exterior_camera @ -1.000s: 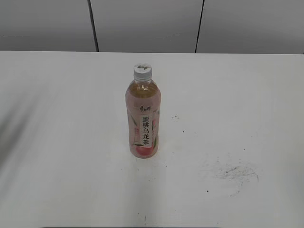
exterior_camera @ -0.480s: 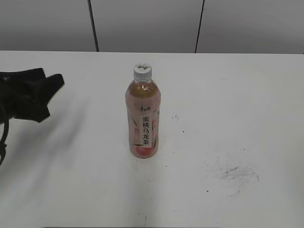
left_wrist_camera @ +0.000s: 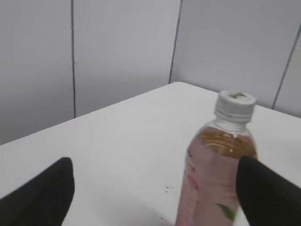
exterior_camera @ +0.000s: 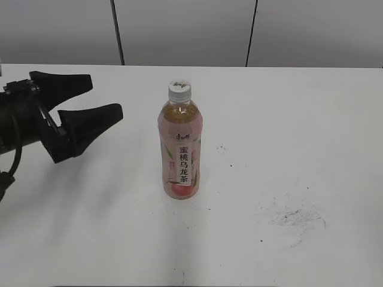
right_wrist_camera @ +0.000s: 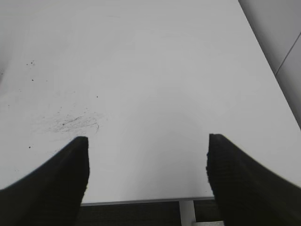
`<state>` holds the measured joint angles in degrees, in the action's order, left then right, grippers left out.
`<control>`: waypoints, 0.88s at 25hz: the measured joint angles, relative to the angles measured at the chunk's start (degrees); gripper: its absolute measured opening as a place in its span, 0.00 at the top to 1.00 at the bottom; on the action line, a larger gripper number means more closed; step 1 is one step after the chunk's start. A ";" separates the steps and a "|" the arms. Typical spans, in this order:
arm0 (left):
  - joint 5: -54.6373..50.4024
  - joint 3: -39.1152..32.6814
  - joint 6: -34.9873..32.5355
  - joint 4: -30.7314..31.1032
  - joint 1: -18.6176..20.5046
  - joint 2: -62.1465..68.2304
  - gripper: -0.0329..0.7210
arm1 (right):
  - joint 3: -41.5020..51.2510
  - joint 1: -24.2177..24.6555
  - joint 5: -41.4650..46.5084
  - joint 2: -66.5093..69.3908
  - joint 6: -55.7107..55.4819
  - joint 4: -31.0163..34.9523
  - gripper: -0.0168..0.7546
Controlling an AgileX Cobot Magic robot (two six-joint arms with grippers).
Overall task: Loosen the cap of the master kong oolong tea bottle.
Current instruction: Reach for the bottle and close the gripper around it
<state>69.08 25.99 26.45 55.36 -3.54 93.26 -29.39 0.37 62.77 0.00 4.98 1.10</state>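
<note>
The master kong oolong tea bottle (exterior_camera: 180, 149) stands upright mid-table, filled with pinkish-amber tea, its pink label bearing a white strip of black characters. Its ribbed white cap (exterior_camera: 179, 89) is on top. My left gripper (exterior_camera: 105, 95) hangs open at the left, level with the bottle's upper half and well short of it, holding nothing. In the left wrist view the bottle (left_wrist_camera: 214, 183) and the cap (left_wrist_camera: 235, 105) appear at right, partly behind the right finger (left_wrist_camera: 265, 195), with my left gripper (left_wrist_camera: 155, 176) spread wide. My right gripper (right_wrist_camera: 146, 153) is open and empty above bare table, outside the exterior view.
The white table (exterior_camera: 311, 119) carries dark scuff marks (exterior_camera: 296, 216) to the right of the bottle, also visible as scuff marks (right_wrist_camera: 70, 123) in the right wrist view. A grey panelled wall (exterior_camera: 185, 30) runs behind. The table's near edge (right_wrist_camera: 141, 200) shows below the right gripper.
My left gripper came into view from the left, moved toward the bottle and spread its fingers. The bottle stayed still.
</note>
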 joint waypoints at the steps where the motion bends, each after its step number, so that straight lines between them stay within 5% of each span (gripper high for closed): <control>1: 0.00 0.57 0.47 1.77 0.00 0.00 0.13 | 0.00 0.00 0.00 0.00 -0.13 0.00 0.22; 6: 0.05 3.20 1.67 7.77 -0.37 0.00 0.13 | 0.00 0.00 0.00 0.00 -0.38 0.00 0.22; 17: -2.65 9.24 3.55 7.92 -10.86 6.46 0.15 | 0.00 0.00 0.00 0.00 -0.42 0.00 0.22; 22: -3.04 12.34 3.55 5.92 -12.17 11.57 0.16 | 0.00 0.00 0.00 0.00 -0.55 0.00 0.22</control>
<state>66.04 38.33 30.00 61.27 -15.72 104.83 -29.39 0.37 62.77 0.00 4.43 1.10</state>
